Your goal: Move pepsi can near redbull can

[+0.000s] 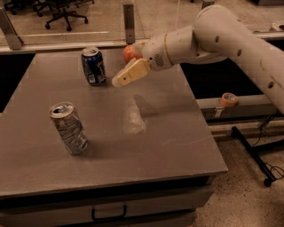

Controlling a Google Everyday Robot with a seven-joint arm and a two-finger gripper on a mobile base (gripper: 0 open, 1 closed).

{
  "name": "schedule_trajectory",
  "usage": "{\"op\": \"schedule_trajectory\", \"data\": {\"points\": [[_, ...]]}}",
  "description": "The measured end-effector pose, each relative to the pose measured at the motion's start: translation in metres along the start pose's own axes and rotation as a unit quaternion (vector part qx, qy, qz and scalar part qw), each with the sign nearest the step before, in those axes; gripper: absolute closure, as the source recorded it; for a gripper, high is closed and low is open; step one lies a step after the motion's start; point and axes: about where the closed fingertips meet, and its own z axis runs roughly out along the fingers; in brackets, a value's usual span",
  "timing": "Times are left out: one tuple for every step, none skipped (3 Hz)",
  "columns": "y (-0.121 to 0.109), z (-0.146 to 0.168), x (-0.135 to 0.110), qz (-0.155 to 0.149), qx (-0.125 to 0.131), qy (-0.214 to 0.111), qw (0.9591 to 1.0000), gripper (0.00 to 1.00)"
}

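Note:
The pepsi can (93, 65), dark blue with white and red markings and a silver top, stands upright at the back of the grey table (168, 142). The redbull can (69, 128), slim and silver with pale blue patches, stands nearer the front left, leaning slightly. My gripper (120, 80) hangs above the table just right of the pepsi can, its cream fingers pointing left and down toward the can, apart from it and holding nothing.
An orange fruit (130, 53) sits at the back of the table, partly hidden behind my arm (213, 35). A roll of orange tape (229, 99) lies on a ledge to the right. Office chairs (62, 11) stand beyond the rail.

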Motion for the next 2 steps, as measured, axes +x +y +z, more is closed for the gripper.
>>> {"op": "schedule_trajectory", "data": {"points": [[-0.018,0.033,0.010,0.002,0.014,0.011,0.9998,0.00],[-0.030,0.065,0.016,0.002,0.007,0.010,0.9999,0.00]]}}
